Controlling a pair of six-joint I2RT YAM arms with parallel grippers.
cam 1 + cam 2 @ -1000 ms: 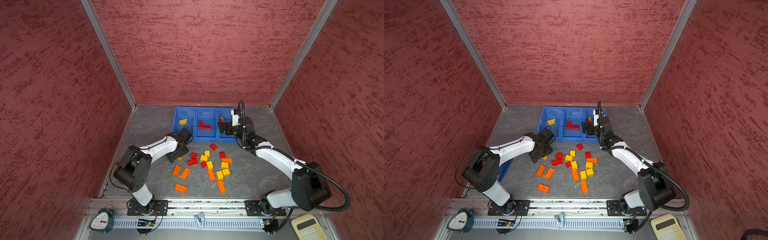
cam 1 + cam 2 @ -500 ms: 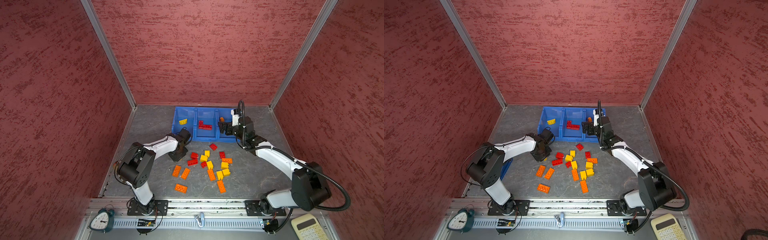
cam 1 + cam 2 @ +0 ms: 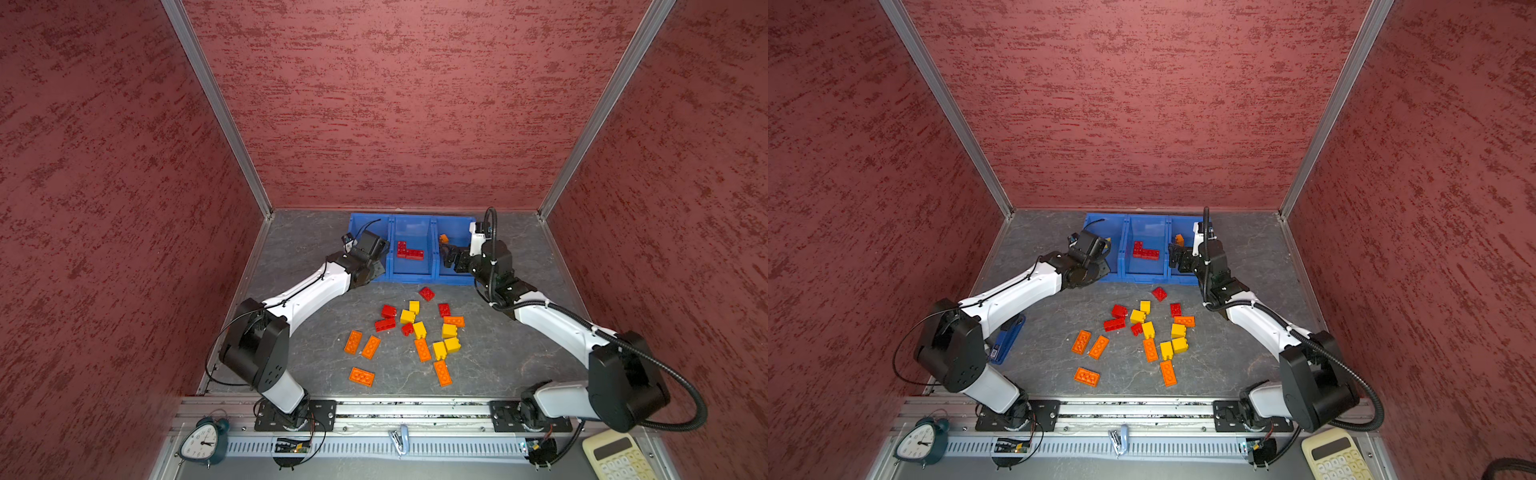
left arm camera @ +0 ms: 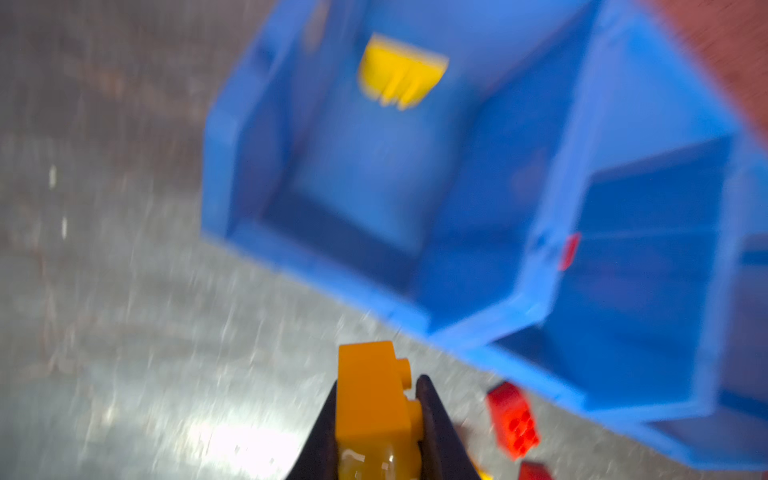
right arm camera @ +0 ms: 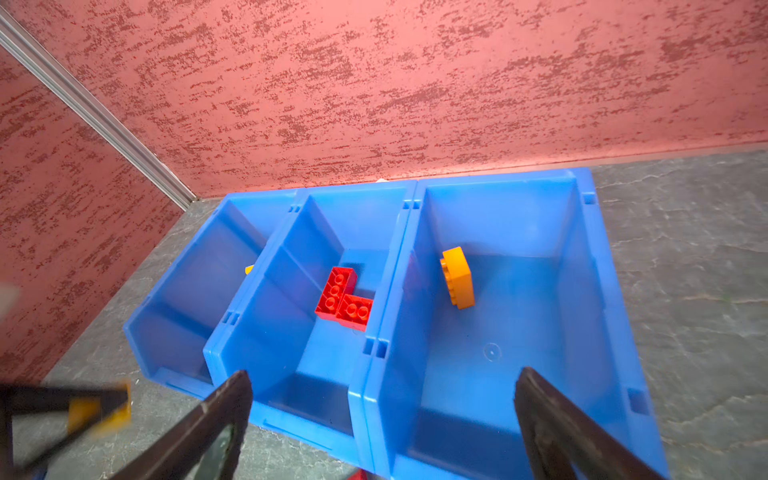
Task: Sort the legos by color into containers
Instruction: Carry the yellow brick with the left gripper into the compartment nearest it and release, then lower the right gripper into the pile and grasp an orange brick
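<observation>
Here, left end effector [image 4: 377, 384] gripping lego [image 4: 370, 403], containers [image 4: 555, 208]

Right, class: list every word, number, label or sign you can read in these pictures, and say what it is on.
Nothing here reads as clear text.
Clock dial: numerals, too small to read.
Calculator keys: markings, too small to read.
Blue object: small pale label, unreadable.
Bins and bricks: no lettering visible.
</observation>
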